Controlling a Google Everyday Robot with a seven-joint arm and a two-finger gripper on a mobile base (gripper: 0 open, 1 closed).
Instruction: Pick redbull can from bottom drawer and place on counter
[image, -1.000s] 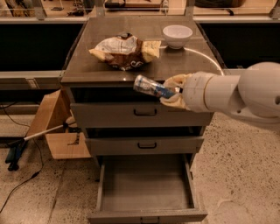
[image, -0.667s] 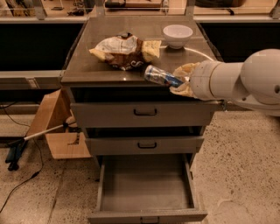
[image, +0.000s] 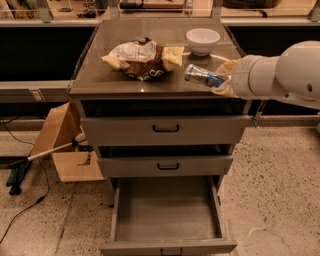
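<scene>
Crumpled yellow-brown-white snack bag lies on the glossy grey steel counter, with a round white bowl behind it. The slim blue-and-silver redbull can hangs tilted over the counter's right front. It is clamped endwise in the yellowish two-finger gripper and judged ready for set-down. The deep grey bottom drawer stands open below.
</scene>
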